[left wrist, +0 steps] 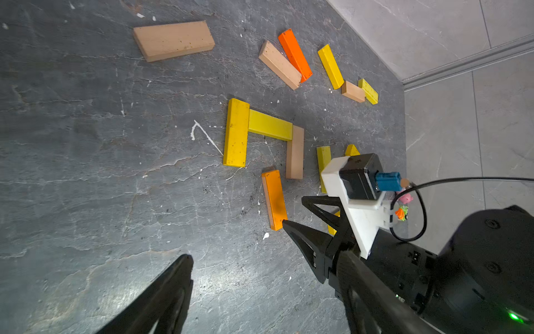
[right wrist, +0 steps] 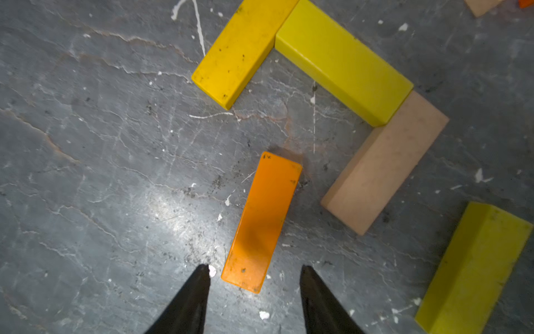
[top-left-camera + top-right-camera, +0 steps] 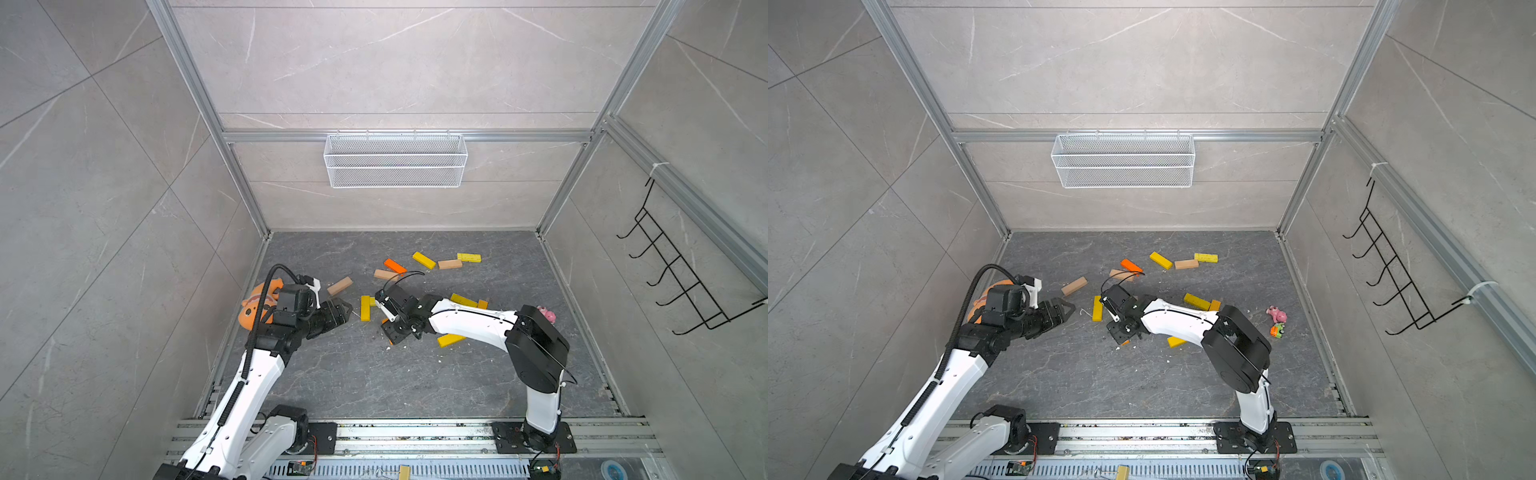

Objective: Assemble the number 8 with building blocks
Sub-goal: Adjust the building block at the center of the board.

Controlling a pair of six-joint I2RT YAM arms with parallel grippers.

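A dark grey stone tabletop [image 3: 365, 386] seen from above, with two robot arms reaching in from the near edge. Near the middle, three building blocks lie flat and touch end to side, making three sides of a square: a deep yellow block [image 1: 236, 133], a lemon yellow block [image 1: 270, 125] and a tan block [image 1: 295, 153]. An orange block [image 2: 261, 222] lies flat at the open side of that shape, touching none of them. The right claw [image 2: 254, 270] points down at the orange block. Its two black fingertips [image 2: 199, 283] stand apart on either side of the block's near end, with a gap on each side, so the claw is open and grips nothing. The left claw [image 3: 347, 311] is held above the tabletop just left of the shape, jaws spread wide and empty. Further back lie loose blocks: a lone tan block [image 3: 340, 286], a red-orange block [image 3: 395, 266] side by side with a pale wood block [image 3: 384, 274], then a slanted yellow block [image 3: 424, 260], a middle tan block [image 3: 450, 264] and an end yellow block [image 3: 469, 257] close together. More yellow and orange blocks show partly from under the right arm [image 3: 473, 322]. An orange plush toy [image 3: 249, 318] lies behind the left arm [image 3: 257, 374], and a small pink toy [image 3: 1277, 314] sits near the right wall.
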